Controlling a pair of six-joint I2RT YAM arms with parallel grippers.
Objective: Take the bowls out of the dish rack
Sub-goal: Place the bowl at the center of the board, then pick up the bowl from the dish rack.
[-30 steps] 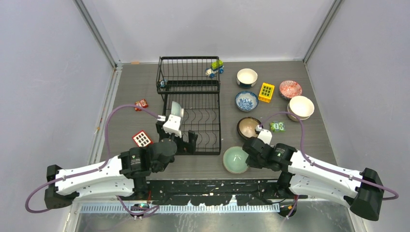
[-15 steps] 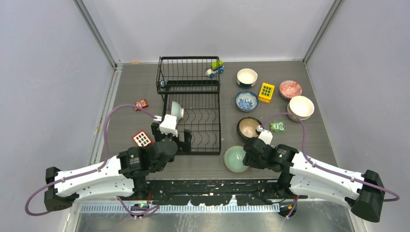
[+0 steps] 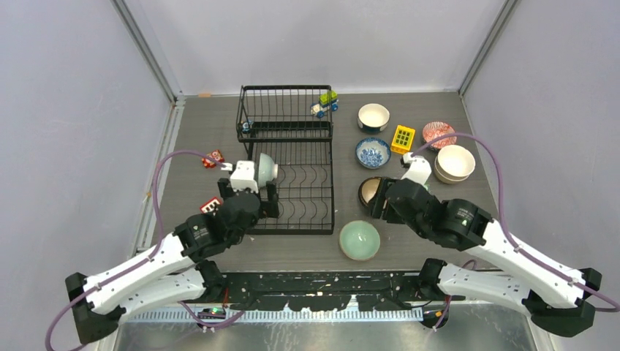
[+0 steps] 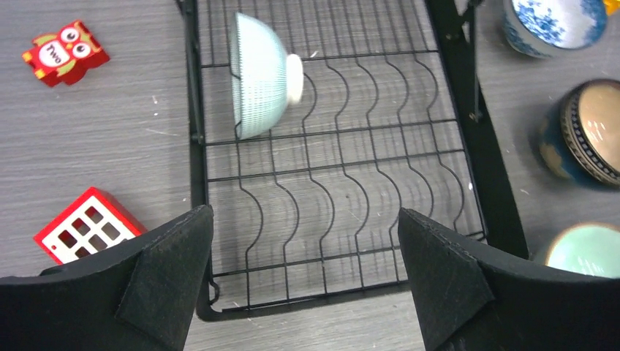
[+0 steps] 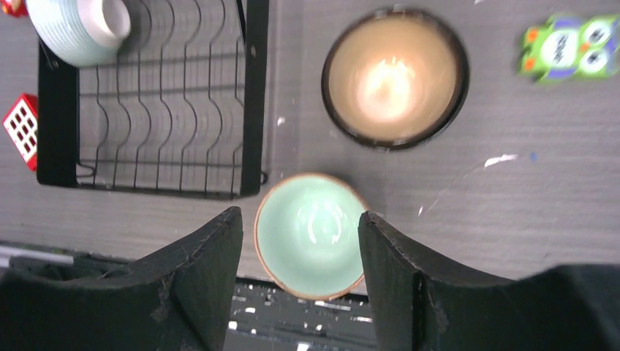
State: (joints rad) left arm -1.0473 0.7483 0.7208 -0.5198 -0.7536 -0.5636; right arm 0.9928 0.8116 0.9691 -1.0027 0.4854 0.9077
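Note:
A pale ribbed bowl (image 3: 265,170) (image 4: 259,77) stands on its edge in the left side of the black wire dish rack (image 3: 322,183) (image 4: 468,131). My left gripper (image 3: 246,192) (image 4: 303,212) is open over the rack's near end, short of that bowl. The pale green bowl (image 3: 359,240) (image 5: 311,234) sits upright on the table right of the rack. My right gripper (image 3: 382,203) (image 5: 300,214) hangs open high above it, touching nothing. A brown bowl (image 3: 371,191) (image 5: 395,77) stands just beyond.
A blue-and-white bowl (image 3: 373,152), a white bowl (image 3: 373,115), a red-patterned bowl (image 3: 437,133) and a cream bowl (image 3: 455,162) stand right of the rack. Toy blocks lie around: red (image 4: 84,223), red owl (image 4: 64,51), yellow (image 3: 402,139), green owl (image 5: 566,44).
My right gripper opened, let go of the pale green bowl and rose away from it toward the brown bowl. My left gripper moved left, toward the rack's left edge.

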